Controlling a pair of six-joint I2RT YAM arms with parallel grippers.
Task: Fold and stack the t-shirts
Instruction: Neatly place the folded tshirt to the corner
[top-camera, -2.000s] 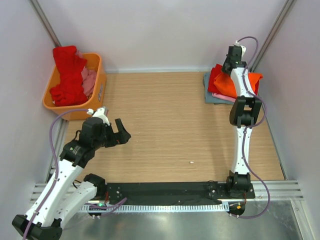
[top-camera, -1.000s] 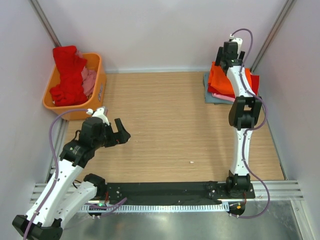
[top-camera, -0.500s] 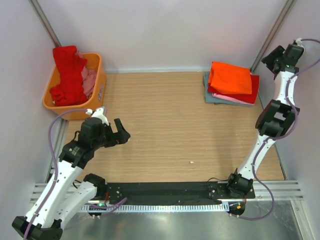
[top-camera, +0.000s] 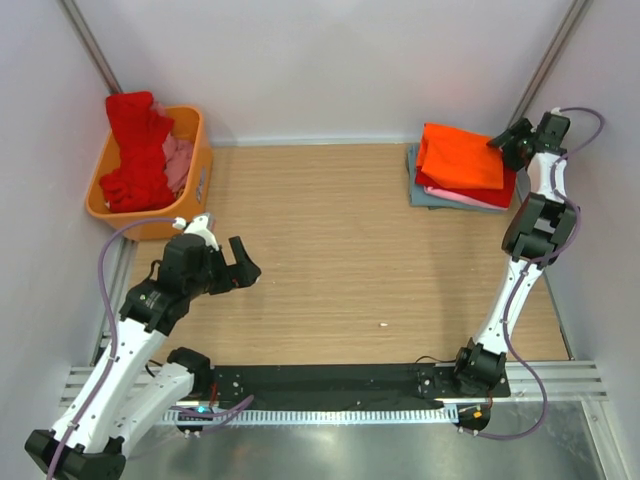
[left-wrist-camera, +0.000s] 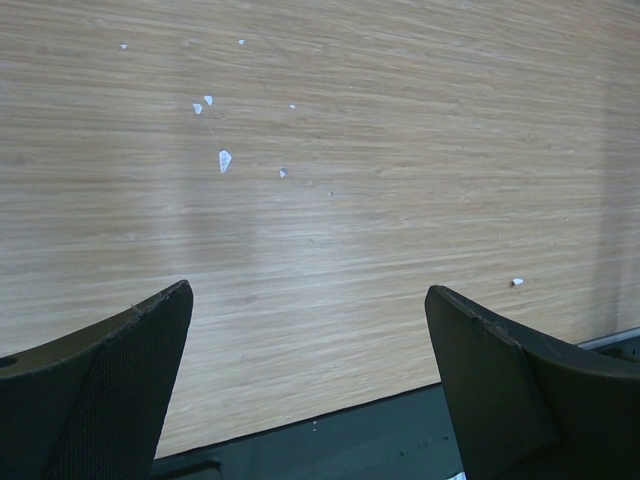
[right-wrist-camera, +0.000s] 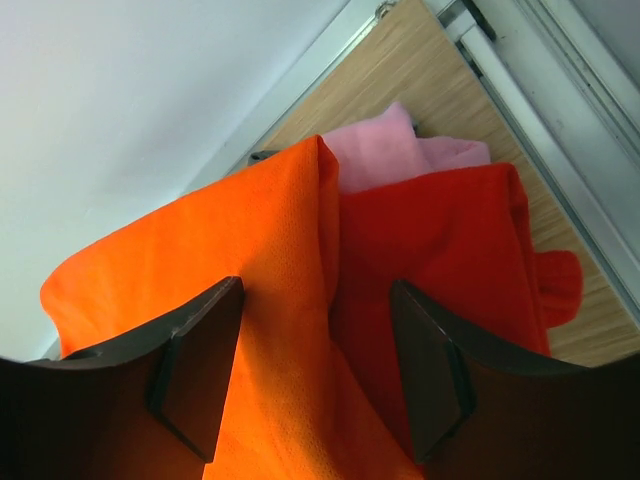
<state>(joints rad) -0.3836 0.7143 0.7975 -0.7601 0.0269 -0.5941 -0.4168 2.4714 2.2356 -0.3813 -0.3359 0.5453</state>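
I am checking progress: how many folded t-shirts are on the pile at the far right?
4, stacked: orange t-shirt on top, red t-shirt under it, pink t-shirt below, grey-blue t-shirt at the bottom. More may be hidden between them.

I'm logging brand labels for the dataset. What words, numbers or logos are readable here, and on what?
None readable in any view. The orange shirt, the red shirt in the basket and the table show no print. The white specks on the table form no letters.
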